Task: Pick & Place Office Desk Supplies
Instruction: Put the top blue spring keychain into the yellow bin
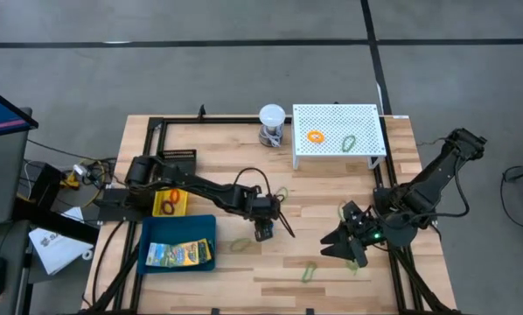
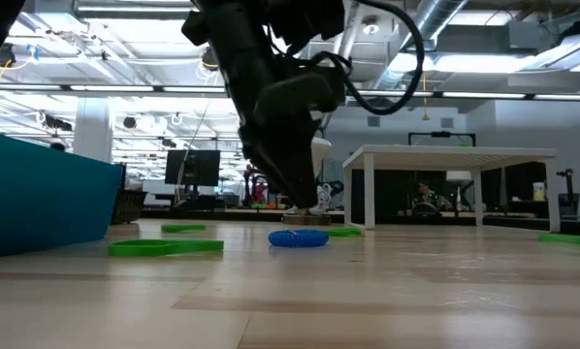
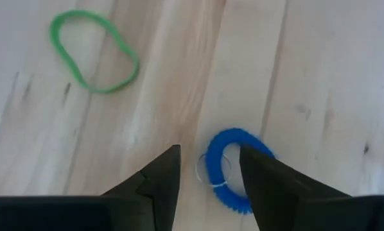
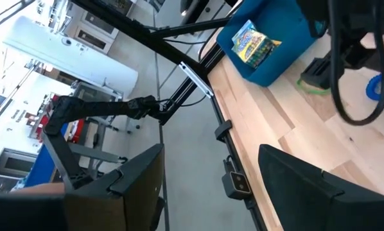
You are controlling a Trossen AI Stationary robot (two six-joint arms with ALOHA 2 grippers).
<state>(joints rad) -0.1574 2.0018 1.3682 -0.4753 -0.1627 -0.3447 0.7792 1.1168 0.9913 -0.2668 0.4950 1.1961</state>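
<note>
Several thin loops are left on the wooden table (image 1: 331,289). Only a few printed green-yellow packets (image 1: 177,254) lie in the blue plastic tray (image 1: 148,229), and the small yellow bin (image 1: 168,210) holds something orange, so most sorting remains. The left gripper (image 3: 208,170), jaws parted, sits low over a blue coiled loop (image 3: 234,168) at mid-table, both fingers still above it, not yet gripping. The right gripper (image 1: 347,243) waits near the table's right edge, jaws wide and empty.

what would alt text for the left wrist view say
The left gripper hangs open just above a blue coiled loop lying on the light wooden table, its two dark fingers still above the loop. A green loop lies flat farther off.
</note>
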